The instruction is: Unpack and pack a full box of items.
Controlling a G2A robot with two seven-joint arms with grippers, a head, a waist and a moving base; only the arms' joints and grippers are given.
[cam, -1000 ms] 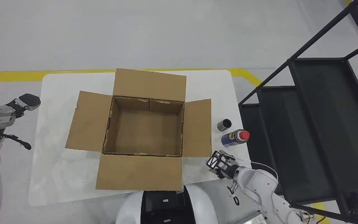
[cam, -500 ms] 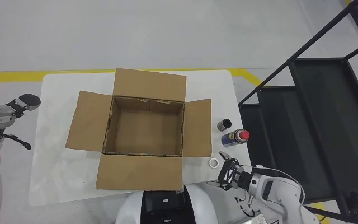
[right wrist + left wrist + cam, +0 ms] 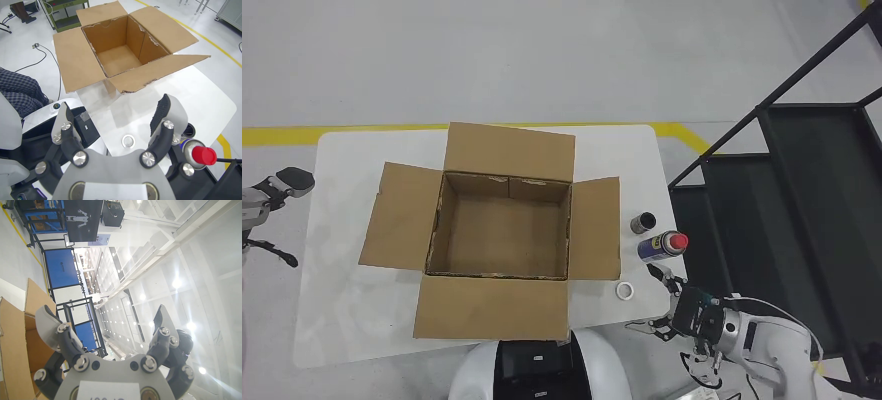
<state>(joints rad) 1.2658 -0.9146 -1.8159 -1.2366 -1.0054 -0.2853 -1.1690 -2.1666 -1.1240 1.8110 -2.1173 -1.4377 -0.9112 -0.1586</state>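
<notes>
We record the right gripper [image 3: 115, 103] with jaws spread wide, holding nothing, near the small white ring [image 3: 128, 141] lying flat on the table [image 3: 342, 300]. The brown cardboard box [image 3: 79, 62] sits mid-table, four flaps folded outward. The left gripper [image 3: 103, 313], jaws also apart, points upward.

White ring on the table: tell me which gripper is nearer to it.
Right. The right gripper hangs beside the white ring at the table corner. The left gripper sits off the table's opposite edge, beyond the box.
</notes>
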